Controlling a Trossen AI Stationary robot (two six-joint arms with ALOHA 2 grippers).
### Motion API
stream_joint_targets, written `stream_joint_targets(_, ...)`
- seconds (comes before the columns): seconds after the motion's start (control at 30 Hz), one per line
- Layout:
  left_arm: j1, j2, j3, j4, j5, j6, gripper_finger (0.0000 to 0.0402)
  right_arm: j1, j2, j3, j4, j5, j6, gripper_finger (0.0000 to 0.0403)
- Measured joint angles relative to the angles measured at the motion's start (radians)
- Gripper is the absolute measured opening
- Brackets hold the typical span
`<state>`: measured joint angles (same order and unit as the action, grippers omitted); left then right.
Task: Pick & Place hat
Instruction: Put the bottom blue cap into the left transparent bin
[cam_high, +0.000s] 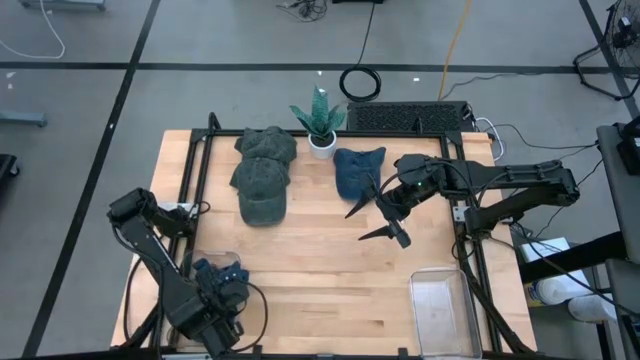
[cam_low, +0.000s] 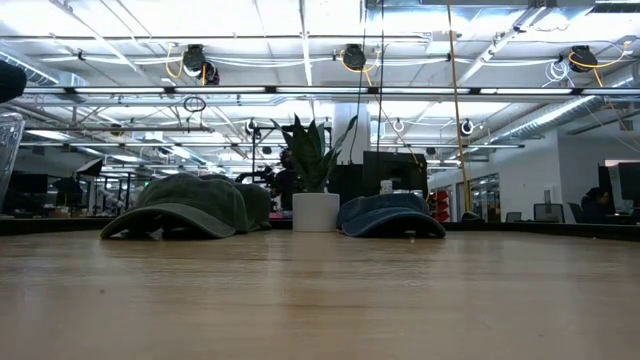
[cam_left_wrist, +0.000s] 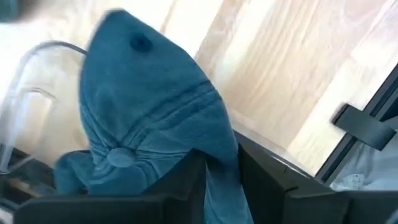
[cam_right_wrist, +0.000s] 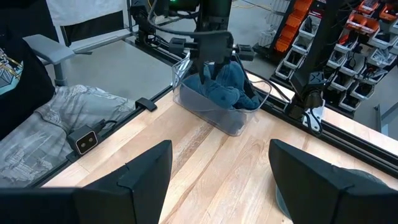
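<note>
Wooden table (cam_high: 320, 265), left tool (cam_high: 222, 283) gripping blue hat (cam_left_wrist: 155, 106) over clear bin (cam_right_wrist: 214, 115), right tool (cam_high: 375, 222) spread open.

The whole table (cam_high: 330, 260) is seen straight down from above in the high view. From table-top height, a level look across it toward the potted plant (cam_low: 316, 170) at the far edge is given. The left wrist view is pressed close over a blue hat (cam_left_wrist: 155, 118); that hat (cam_right_wrist: 224, 84) is shared, farther off, with the right wrist view.
</note>
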<state>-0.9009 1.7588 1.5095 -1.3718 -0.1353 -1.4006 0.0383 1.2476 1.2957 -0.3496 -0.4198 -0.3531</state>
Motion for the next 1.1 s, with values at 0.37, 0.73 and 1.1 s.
stream_joint_targets(0.37, 0.001, -0.058, 0.039, -0.13, -0.071, -0.073, 0.0135, 0.0, 0.0, 0.0, 0.0, 0.0, 0.0, 0.0254)
stream_joint_targets(0.73, -0.084, -0.104, 0.028, 0.112, -0.241, 0.064, 0.0136, 0.0, 0.0, 0.0, -0.009, 0.0, 0.001, 0.0254)
stream_joint_targets(1.1, -0.07, -0.097, -0.139, 0.091, -0.181, -0.115, 0.0136, 0.001, 0.0, 0.0, -0.023, 0.0, 0.026, 0.0254)
